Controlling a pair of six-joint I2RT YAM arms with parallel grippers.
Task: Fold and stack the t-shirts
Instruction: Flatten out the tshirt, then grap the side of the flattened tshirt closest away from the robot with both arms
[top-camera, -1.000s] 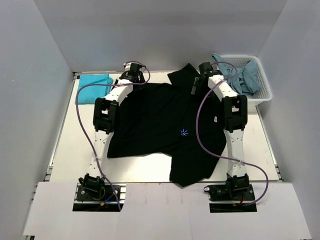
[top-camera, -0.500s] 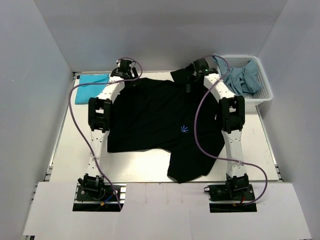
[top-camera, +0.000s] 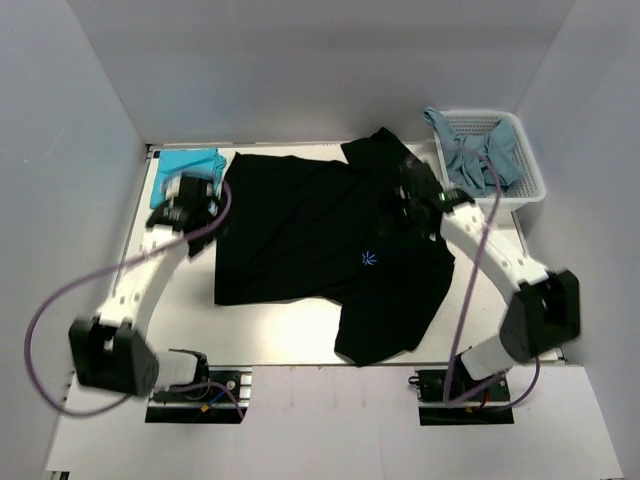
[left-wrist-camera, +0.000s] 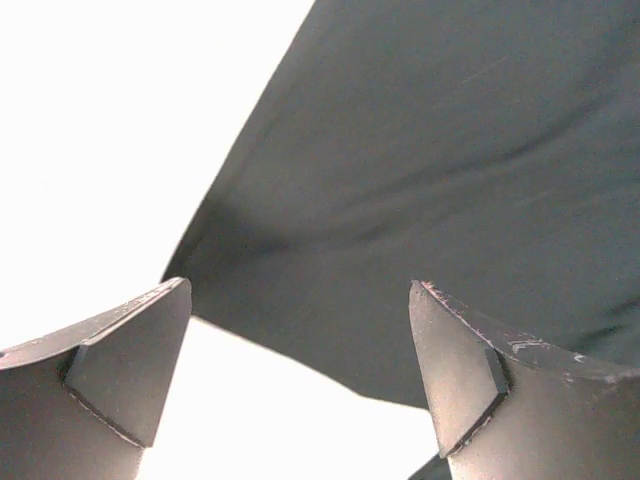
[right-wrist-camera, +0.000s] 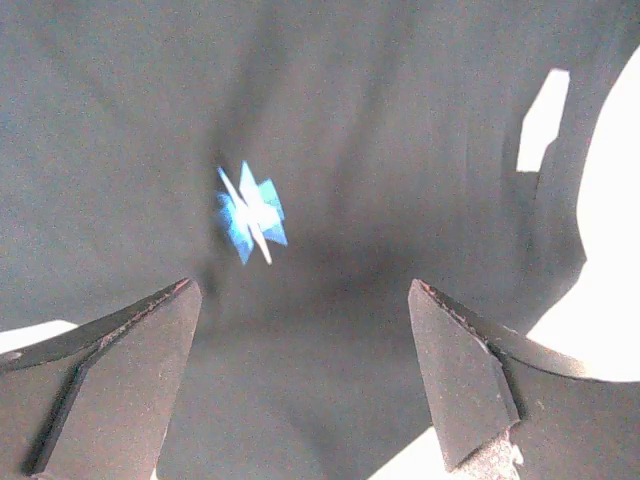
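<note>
A black t-shirt (top-camera: 300, 230) lies spread askew on the table (top-camera: 280, 330), a teal t-shirt (top-camera: 190, 160) folded just beyond its far-left corner. The left gripper (left-wrist-camera: 300, 370) hovers at the shirt's left edge, jaws wide apart, empty. The right gripper (right-wrist-camera: 300, 370), equally wide and empty, hangs over its star mark (right-wrist-camera: 250, 212). A clean fold likely needs both edges pinched and lifted evenly. Right of it, grey-blue t-shirts (top-camera: 475, 160) spill from a basket (top-camera: 530, 185), their number unclear. The black shirt's own creases are hard to read.
</note>
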